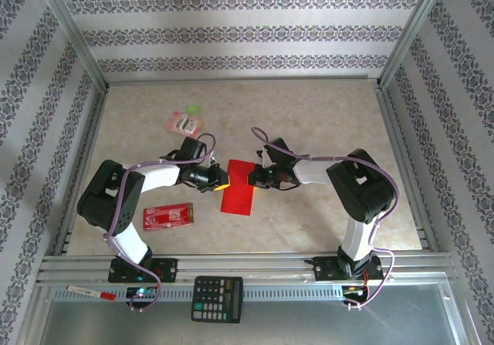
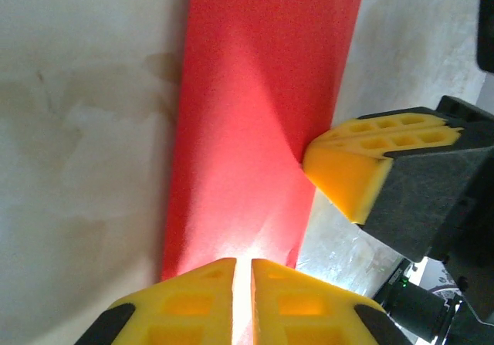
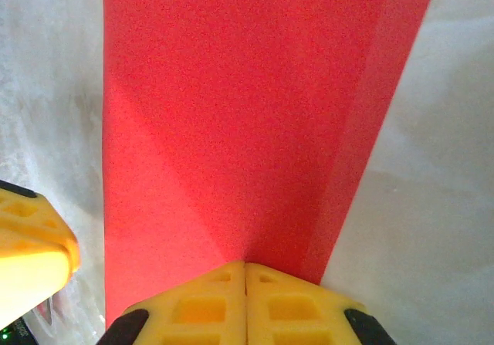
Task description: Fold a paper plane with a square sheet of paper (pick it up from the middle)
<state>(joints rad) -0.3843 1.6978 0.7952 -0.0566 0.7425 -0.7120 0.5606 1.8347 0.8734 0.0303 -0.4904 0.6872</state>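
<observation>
My right fingers (image 3: 201, 306) are clenched tip to tip. The square sheet of paper (image 3: 231, 113) runs straight into them, with a soft crease fanning out from the tips, so I read that as a pinch on its edge. My left fingers (image 2: 193, 306) are drawn in to a thin slit and the sheet's near edge runs into it. That also looks like a pinch, but they are only moving over the paper.

From above, the two grippers face each other across the sheet, just in front of the arms near the middle of the worktop (image 1: 324, 121). The sheet is already doubled over into a narrow strip. The layers don't match: in the right wrist view the lower layer peeks out along the right side.

That mismatch is my first worry. If I press a crease now, the skew gets locked in and every later fold of the plane will be off.

The second is that only one edge is held. If the left fingers drag on it, the thin paper will tear or slide out of the right pinch. If they push inward, the strip will buckle upward.

The third is clearance. The right fingers sit against the sheet's edge close to the left ones, so a careless reposition could knock them together.

The red printed packet (image 1: 168, 216) lies well apart, beside the left arm.
</observation>
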